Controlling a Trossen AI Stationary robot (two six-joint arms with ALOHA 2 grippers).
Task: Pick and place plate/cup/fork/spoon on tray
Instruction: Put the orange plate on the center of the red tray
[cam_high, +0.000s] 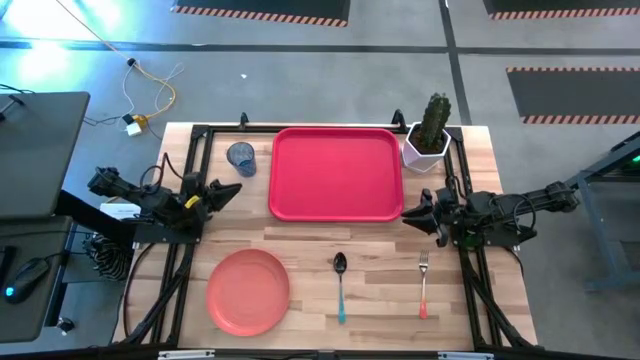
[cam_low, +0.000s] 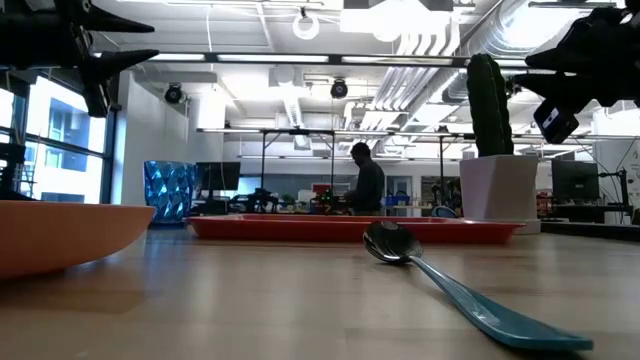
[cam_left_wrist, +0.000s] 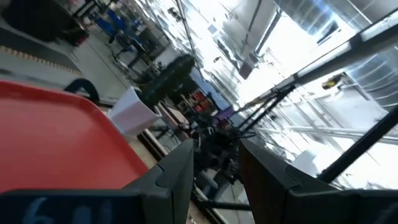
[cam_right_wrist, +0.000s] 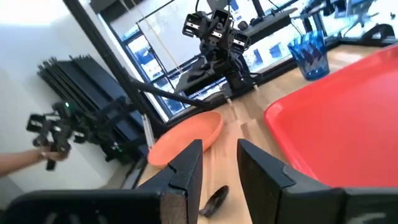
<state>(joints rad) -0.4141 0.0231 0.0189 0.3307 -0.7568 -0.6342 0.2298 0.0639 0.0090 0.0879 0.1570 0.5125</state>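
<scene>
The red tray (cam_high: 335, 172) lies flat at the table's far middle. The blue cup (cam_high: 241, 158) stands upright on the table just left of it. The salmon plate (cam_high: 248, 290) lies at the near left. The teal-handled spoon (cam_high: 340, 285) and the orange-handled fork (cam_high: 423, 285) lie flat near the front edge, bowl and tines pointing far. My left gripper (cam_high: 232, 190) hovers open left of the tray. My right gripper (cam_high: 410, 213) hovers open by the tray's near right corner. Both are empty. The right wrist view shows the plate (cam_right_wrist: 186, 137), the cup (cam_right_wrist: 309, 55) and the spoon's bowl (cam_right_wrist: 214, 200).
A white hexagonal pot with a cactus (cam_high: 428, 135) stands at the tray's far right corner. Black frame rails (cam_high: 180, 260) run along the table's left and right sides. A person (cam_low: 368, 185) is in the room far behind the table.
</scene>
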